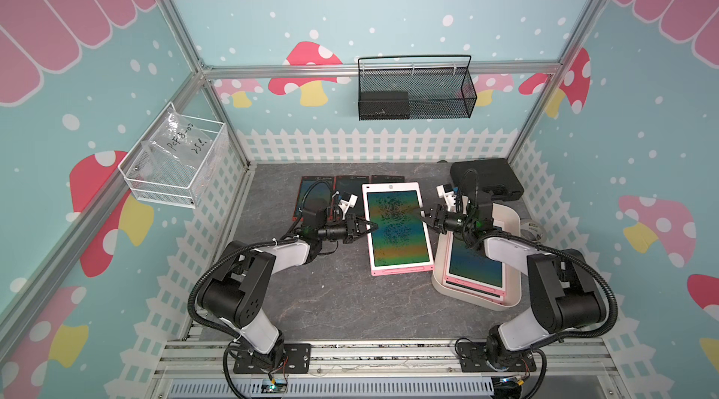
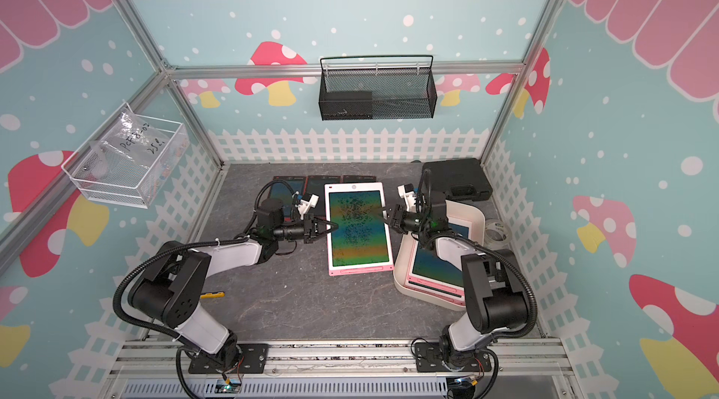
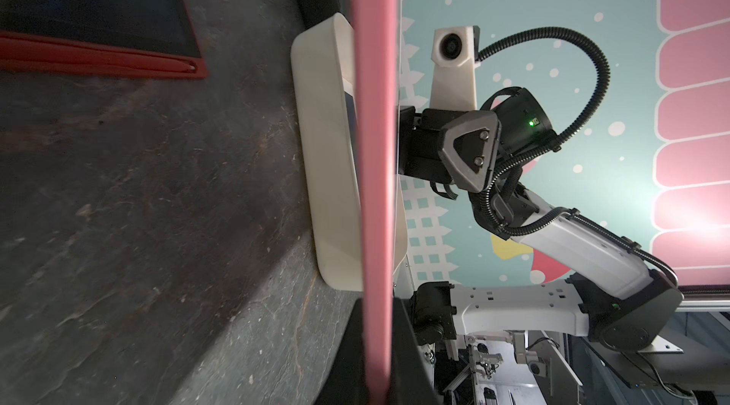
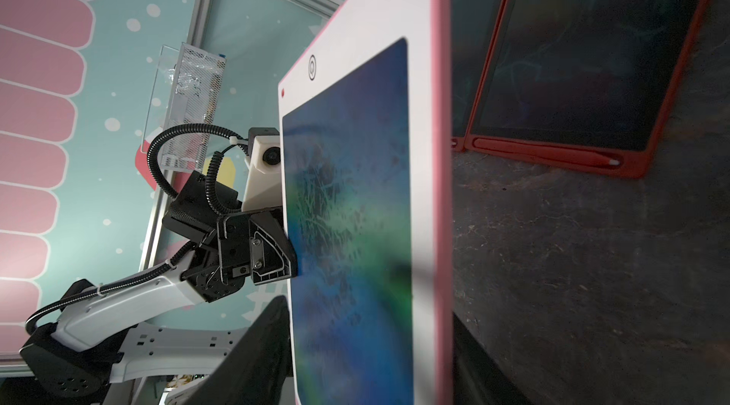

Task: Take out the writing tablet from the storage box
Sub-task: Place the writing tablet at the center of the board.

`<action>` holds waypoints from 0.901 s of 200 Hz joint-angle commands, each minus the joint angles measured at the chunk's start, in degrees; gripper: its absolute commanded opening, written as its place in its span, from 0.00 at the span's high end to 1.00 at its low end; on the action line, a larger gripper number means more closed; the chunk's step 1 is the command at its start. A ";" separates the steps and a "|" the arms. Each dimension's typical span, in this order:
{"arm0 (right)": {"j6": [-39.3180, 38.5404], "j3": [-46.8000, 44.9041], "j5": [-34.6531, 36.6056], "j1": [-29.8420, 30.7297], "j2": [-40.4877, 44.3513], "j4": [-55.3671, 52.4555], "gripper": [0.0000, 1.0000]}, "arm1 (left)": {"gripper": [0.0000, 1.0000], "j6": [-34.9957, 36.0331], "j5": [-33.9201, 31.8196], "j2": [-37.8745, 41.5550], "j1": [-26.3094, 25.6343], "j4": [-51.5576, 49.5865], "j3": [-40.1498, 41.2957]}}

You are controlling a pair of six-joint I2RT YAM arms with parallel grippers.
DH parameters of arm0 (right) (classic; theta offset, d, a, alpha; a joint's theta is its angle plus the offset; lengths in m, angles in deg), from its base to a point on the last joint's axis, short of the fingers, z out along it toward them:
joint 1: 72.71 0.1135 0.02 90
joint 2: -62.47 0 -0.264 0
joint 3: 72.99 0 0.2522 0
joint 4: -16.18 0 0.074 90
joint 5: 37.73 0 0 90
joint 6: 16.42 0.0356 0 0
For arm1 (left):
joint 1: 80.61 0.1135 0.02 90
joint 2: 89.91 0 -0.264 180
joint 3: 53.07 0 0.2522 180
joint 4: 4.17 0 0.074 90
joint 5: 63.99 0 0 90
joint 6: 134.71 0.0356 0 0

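Note:
A writing tablet with a pink-and-white frame and a rainbow screen hangs level above the middle of the table. My left gripper is shut on its left long edge; in the left wrist view the pink edge runs straight between the black fingers. My right gripper stands open, its fingers apart on either side of the tablet's right edge. The cream storage box sits under the right arm with another pink tablet inside.
Dark tablets with red frames lie at the back of the table. A black case stands behind the box, with a tape roll to the box's right. A black mesh basket and a white wire basket hang on the walls.

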 commanded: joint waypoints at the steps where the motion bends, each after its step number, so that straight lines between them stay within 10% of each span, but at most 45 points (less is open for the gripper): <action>1: -6.14 3.22 2.71 -0.11 -0.39 -6.96 0.40 | 1.00 4.61 -0.45 2.54 2.42 -8.69 -0.48; 58: -16.62 9.63 14.15 -0.31 -1.11 -22.62 0.38 | 1.00 9.42 -2.90 6.04 3.42 -19.71 -0.59; 180: -22.62 10.63 11.55 0.03 -3.66 -24.74 0.37 | 1.00 12.85 -5.59 1.14 -0.99 -22.04 5.47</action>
